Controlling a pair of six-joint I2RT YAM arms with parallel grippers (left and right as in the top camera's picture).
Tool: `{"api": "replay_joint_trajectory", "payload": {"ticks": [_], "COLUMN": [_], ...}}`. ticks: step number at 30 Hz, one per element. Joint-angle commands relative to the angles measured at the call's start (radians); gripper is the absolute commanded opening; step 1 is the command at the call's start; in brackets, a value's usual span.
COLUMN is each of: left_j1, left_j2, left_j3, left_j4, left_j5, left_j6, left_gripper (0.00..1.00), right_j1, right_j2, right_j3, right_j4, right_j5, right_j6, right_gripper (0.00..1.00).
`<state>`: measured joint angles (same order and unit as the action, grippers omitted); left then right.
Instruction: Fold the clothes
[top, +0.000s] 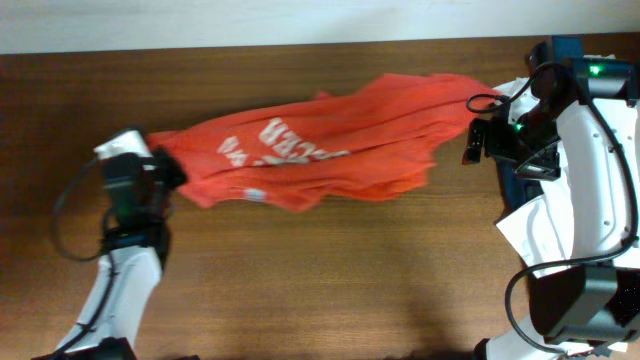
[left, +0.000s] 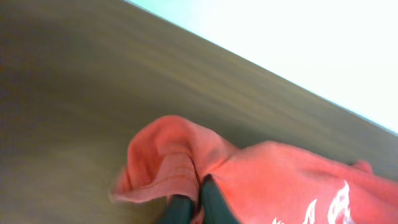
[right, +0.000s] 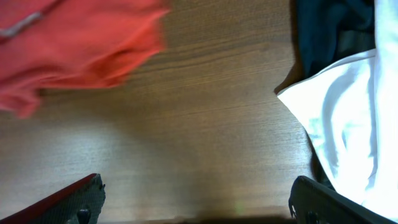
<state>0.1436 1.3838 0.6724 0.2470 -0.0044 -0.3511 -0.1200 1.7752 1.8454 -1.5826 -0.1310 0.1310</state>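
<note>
The red-orange T-shirt (top: 320, 145) with white lettering lies stretched and bunched across the middle of the table, left to right. My left gripper (top: 165, 168) is shut on the shirt's left end; in the left wrist view the dark fingers (left: 196, 205) pinch a fold of the shirt (left: 280, 180). My right gripper (top: 478, 140) is open and empty just right of the shirt's right end. In the right wrist view its fingers (right: 196, 202) are wide apart over bare wood, with the shirt (right: 74, 43) at upper left.
A white shirt (right: 348, 124) and a dark navy garment (right: 329, 31) lie at the table's right side, under the right arm (top: 560, 200). The wooden table (top: 330, 270) runs to a pale far edge (top: 250, 20).
</note>
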Motion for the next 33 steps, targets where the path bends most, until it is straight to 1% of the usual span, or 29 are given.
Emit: {"api": "replay_joint_trajectory", "payload": {"ticks": [1, 3, 4, 6, 8, 9, 10, 11, 12, 14, 15, 17, 18, 19, 20, 21, 23, 24, 25, 28, 30, 32, 33], "left_j1": [0.163, 0.161, 0.14, 0.079, -0.027, -0.088, -0.169, -0.214, -0.277, -0.325, -0.351, -0.36, -0.36, -0.36, -0.36, -0.36, -0.359, -0.357, -0.313, -0.183, -0.034, 0.12, 0.167], "left_j2": [0.023, 0.022, 0.023, 0.023, 0.044, 0.063, 0.096, 0.118, 0.159, 0.204, 0.243, 0.295, 0.306, 0.312, 0.312, 0.312, 0.309, 0.306, 0.264, 0.151, 0.039, -0.058, -0.084], "left_j3": [0.056, 0.056, 0.056, 0.056, 0.055, 0.053, 0.049, 0.049, 0.049, 0.049, 0.049, 0.049, 0.049, 0.049, 0.05, 0.05, 0.05, 0.05, 0.051, 0.056, 0.086, 0.124, 0.132], "left_j4": [-0.043, -0.137, -0.225, -0.407, -0.56, -0.59, -0.593, -0.586, -0.554, -0.503, -0.451, -0.36, -0.334, -0.312, -0.305, -0.304, -0.348, -0.383, -0.518, -0.626, -0.688, -0.682, -0.674], "left_j5": [0.17, 0.345, 0.445, 0.468, 0.467, 0.451, 0.422, 0.387, 0.317, 0.276, 0.276, 0.259, 0.238, 0.204, 0.153, 0.138, 0.143, 0.142, 0.126, 0.037, -0.011, -0.011, -0.008], "left_j6": [0.053, 0.052, 0.045, -0.024, -0.045, -0.045, -0.047, -0.068, -0.111, -0.156, -0.177, -0.179, -0.179, -0.179, -0.179, -0.179, -0.179, -0.179, -0.156, -0.148, -0.145, -0.126, -0.126], "left_gripper": [0.99, 0.99, 0.99, 0.99, 0.99, 0.99, 0.99, 0.99, 0.99, 0.99, 0.99, 0.98, 0.96, 0.89, 0.66, 0.34, 0.0, 0.0, 0.0, 0.0, 0.0, 0.0, 0.05], "right_j1": [0.001, 0.001, 0.001, 0.001, 0.001, 0.001, 0.001, 0.001, 0.001, 0.001, 0.001, 0.001, 0.001, 0.001, 0.001, 0.001, 0.001, 0.001, 0.001, 0.001, 0.001, 0.001, 0.001], "right_j2": [-0.019, -0.019, -0.019, -0.019, -0.019, -0.019, -0.019, -0.019, -0.019, -0.019, -0.019, -0.019, -0.019, -0.019, -0.019, -0.019, -0.019, -0.019, -0.019, -0.019, -0.019, -0.019, -0.018], "right_j3": [0.004, 0.004, 0.004, 0.004, 0.004, 0.004, 0.004, 0.004, 0.004, 0.004, 0.004, 0.004, 0.004, 0.004, 0.004, 0.004, 0.004, 0.004, 0.004, 0.004, 0.004, 0.004, 0.004], "right_j4": [-0.001, -0.001, -0.001, -0.001, 0.0, 0.0, 0.0, -0.001, -0.003, -0.004, -0.007, -0.016, -0.019, -0.019, -0.019, -0.019, -0.018, -0.018, -0.018, -0.018, -0.015, -0.009, -0.008], "right_j5": [0.02, 0.02, 0.02, 0.02, 0.02, 0.02, 0.02, 0.02, 0.02, 0.02, 0.02, 0.02, 0.02, 0.02, 0.02, 0.021, 0.021, 0.021, 0.053, 0.065, 0.065, 0.064, 0.064], "right_j6": [-0.002, -0.002, -0.002, -0.002, -0.002, -0.002, -0.002, -0.002, -0.002, -0.002, -0.003, -0.003, -0.003, -0.003, -0.003, -0.003, -0.003, -0.003, -0.003, -0.003, -0.002, -0.002, -0.002], "right_gripper": [0.99, 0.99, 0.99, 0.99, 0.99, 0.99, 0.99, 0.99, 0.99, 0.99, 0.99, 0.99, 0.98, 0.99, 0.99, 0.99, 0.99, 0.99, 0.99, 0.99, 0.99, 0.99, 0.99]}}
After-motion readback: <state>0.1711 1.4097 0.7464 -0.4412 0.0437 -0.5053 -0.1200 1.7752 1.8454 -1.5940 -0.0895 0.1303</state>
